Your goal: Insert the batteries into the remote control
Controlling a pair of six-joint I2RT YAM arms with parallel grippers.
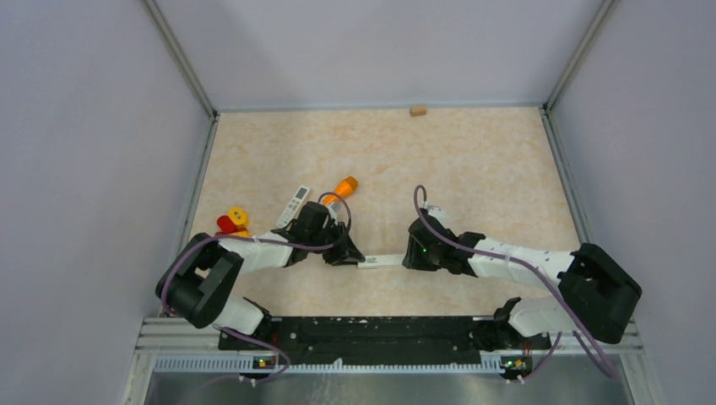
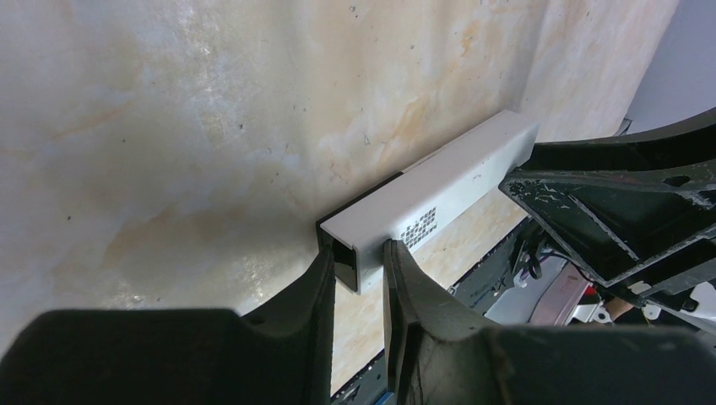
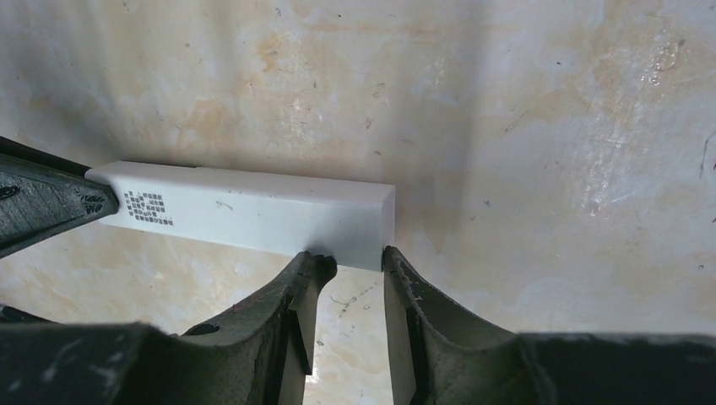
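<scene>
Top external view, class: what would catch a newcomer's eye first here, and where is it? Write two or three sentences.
First comes the long white bar, stretched between the two arms near the table's front middle. The left gripper has its fingers clamped on one end, and the right gripper sits at the other end. Behind the left arm lie an orange tube and red and yellow pieces.

Remote [image 1: 382, 261] end hidden under left tool [image 1: 351, 256]
</scene>
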